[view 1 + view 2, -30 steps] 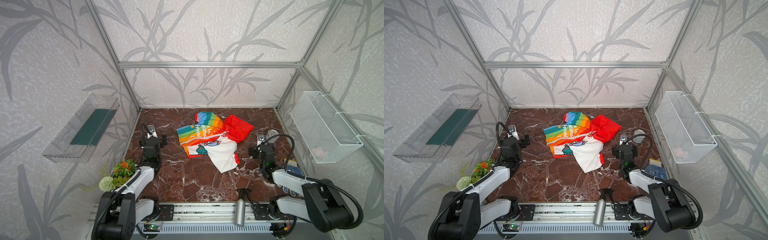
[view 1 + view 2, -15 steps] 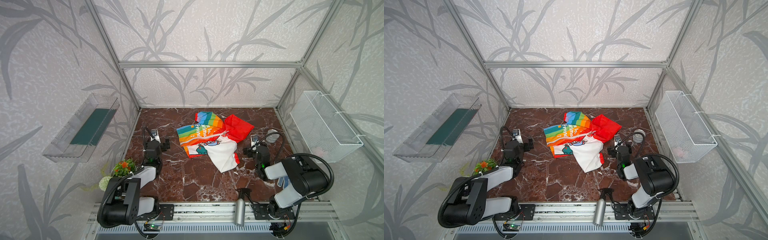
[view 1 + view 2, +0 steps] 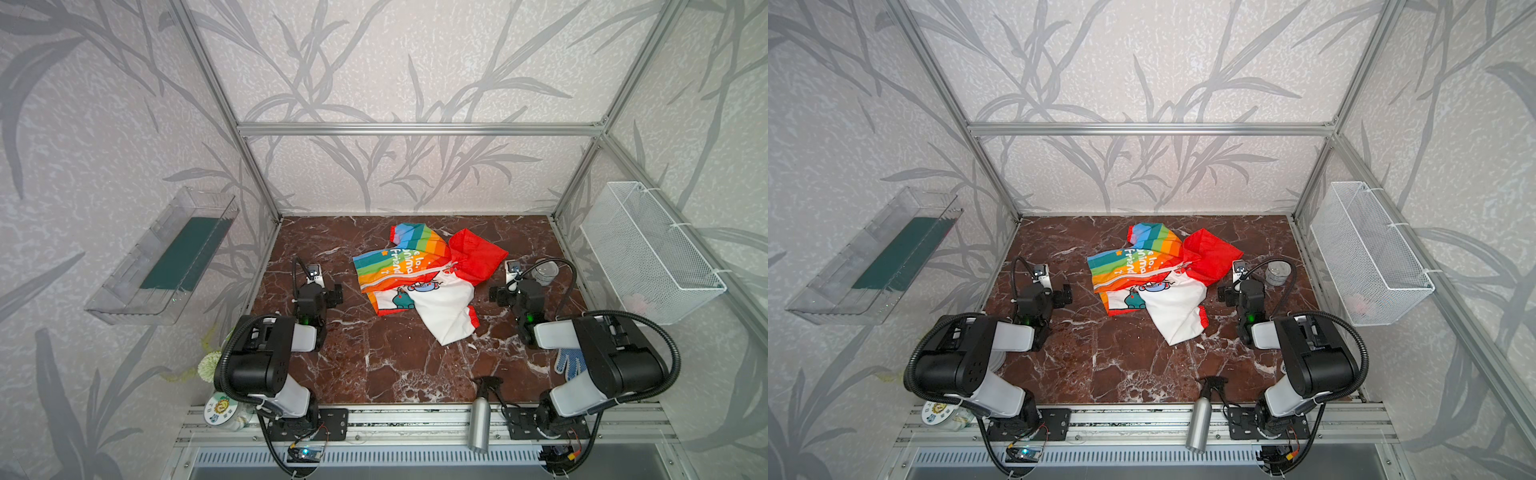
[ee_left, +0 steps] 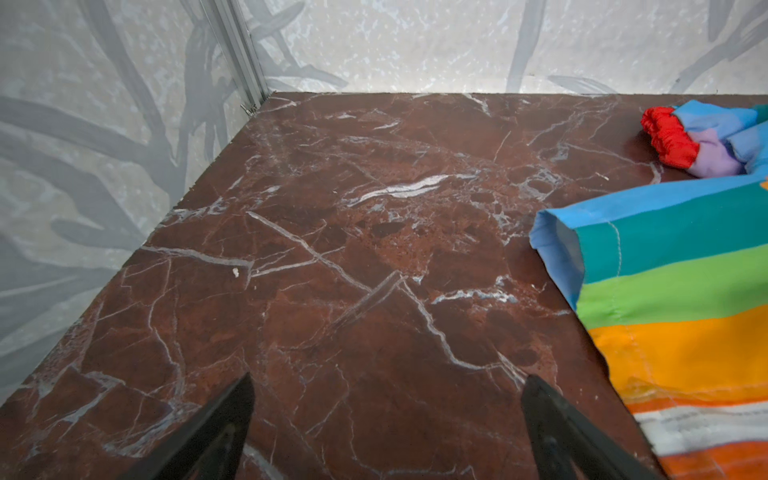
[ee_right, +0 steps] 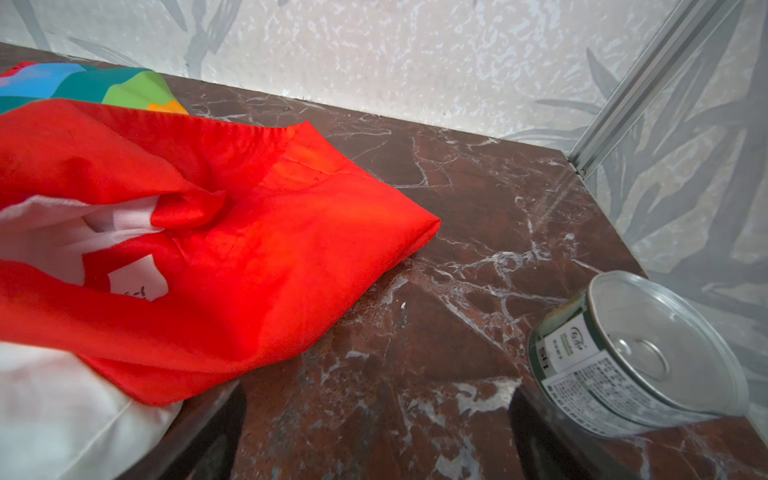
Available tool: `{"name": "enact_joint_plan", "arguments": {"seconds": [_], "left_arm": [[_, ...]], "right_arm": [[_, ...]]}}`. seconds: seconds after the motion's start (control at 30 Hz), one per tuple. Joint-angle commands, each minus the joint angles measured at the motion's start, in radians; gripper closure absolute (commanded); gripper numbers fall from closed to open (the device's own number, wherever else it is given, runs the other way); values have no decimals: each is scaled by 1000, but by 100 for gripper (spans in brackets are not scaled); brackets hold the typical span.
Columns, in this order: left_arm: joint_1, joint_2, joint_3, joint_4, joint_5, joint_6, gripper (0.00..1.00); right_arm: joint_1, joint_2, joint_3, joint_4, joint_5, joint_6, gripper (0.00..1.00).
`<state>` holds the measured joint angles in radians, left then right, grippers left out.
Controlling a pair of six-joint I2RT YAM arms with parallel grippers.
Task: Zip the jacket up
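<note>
1. The jacket [image 3: 424,282] lies crumpled on the tabletop [image 3: 374,365] at the centre of both top views. Its red hood is toward the right, the rainbow panel toward the left, and the white panel nearest the lower edge.
2. The left end effector [image 4: 388,378] is just left of the jacket, jaws apart, holding nothing.
3. The right end effector [image 5: 378,388] is just right of the hood, jaws likewise apart and empty. A tin can [image 5: 636,357] lies near it.
4. The step in hand looks like the approach, as no cloth is gripped yet.
5. The next move probably calls for one end effector to pin the hem while the other takes the zipper pull, which I cannot pick out here.
</note>
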<state>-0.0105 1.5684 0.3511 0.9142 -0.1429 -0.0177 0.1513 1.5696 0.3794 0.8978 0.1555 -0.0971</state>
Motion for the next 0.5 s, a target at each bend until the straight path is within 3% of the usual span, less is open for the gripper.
{"name": "enact_joint_plan", "arguments": {"seconds": [0.0,0.47], "left_arm": [[7,-1,23,38,-38,-9,1],[7,1,22,40,-40,-8,1]], "right_arm": [[-1,-19,8,-5,-7,12,1],[-15,-20,18,-25,-39,18,1]]}}
